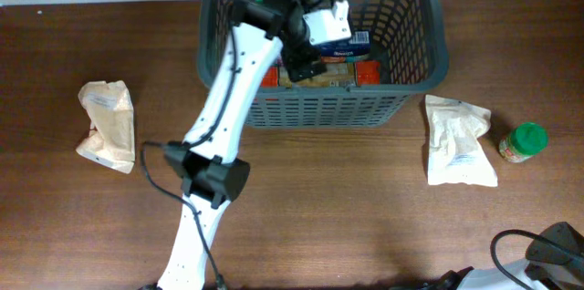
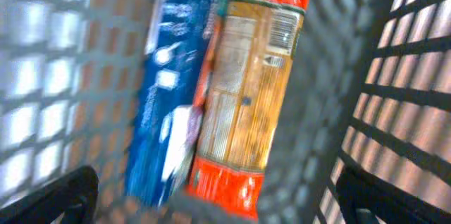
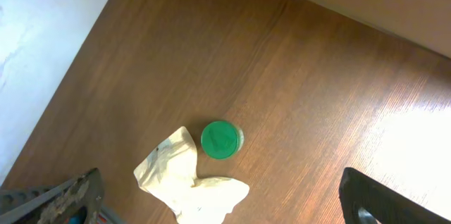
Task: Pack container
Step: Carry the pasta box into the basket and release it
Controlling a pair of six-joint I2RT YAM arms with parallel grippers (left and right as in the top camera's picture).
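At the near right corner of the wooden table [image 1: 347,208], the right gripper [image 3: 222,206] hangs with its fingers spread wide and nothing between them. A crumpled beige packet [image 3: 187,182] and a green-lidded jar [image 3: 222,139] lie just beside each other in its camera's view. A second beige packet [image 1: 108,126] lies well apart on the left. At the table's far edge stands the container [image 1: 415,80]. The left arm extends down into it. The left gripper [image 2: 222,199] is wide open and empty above a blue packet [image 2: 165,104] and an orange packet [image 2: 246,90], which lie side by side on the floor of the container.
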